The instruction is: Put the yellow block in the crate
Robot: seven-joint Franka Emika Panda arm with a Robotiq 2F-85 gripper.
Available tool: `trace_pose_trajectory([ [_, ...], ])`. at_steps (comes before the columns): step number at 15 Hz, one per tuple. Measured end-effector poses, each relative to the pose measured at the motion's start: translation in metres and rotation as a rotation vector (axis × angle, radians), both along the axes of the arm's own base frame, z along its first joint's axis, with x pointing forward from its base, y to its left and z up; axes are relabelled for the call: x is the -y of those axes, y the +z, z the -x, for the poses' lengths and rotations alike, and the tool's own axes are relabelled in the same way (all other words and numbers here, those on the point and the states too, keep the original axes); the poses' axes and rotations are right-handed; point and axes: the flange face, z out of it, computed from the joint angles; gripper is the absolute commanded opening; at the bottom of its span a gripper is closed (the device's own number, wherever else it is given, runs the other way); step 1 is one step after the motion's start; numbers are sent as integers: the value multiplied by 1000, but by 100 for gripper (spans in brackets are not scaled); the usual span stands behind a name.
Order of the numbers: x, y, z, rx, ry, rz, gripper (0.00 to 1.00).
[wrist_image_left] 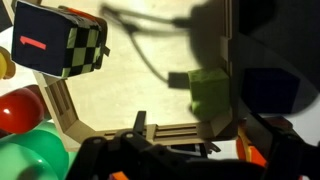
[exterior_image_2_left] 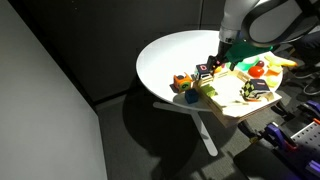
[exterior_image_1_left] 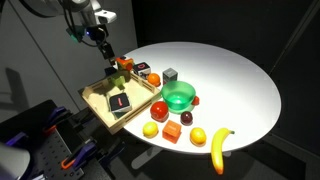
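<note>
We see a light-wood crate (wrist_image_left: 120, 95), a yellow-green block (wrist_image_left: 210, 92), a black cube (wrist_image_left: 62, 42) with a red mark and checkered side, and beside the crate a green bowl (exterior_image_1_left: 179, 96).

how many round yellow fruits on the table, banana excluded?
2. One yellow fruit sits at the table edge near the crate corner; the other lies beside the banana. Others may be hidden.

Franka arm (exterior_image_1_left: 85, 14) comes in from top of frame in both exterior views, white links folded at elbow, wrist turned steeply downward. Black Robotiq gripper (exterior_image_1_left: 108, 55) hangs low, fingers pointing down. Wrist view: dark gripper body fills lower edge. Jaws fully open.
</note>
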Motion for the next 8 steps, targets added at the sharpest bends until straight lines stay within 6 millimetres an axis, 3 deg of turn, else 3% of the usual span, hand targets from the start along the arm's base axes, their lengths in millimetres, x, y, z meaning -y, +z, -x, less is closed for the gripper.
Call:
trace_pose_trajectory([
  [8,3,45,20,-118,-1,-10,100],
])
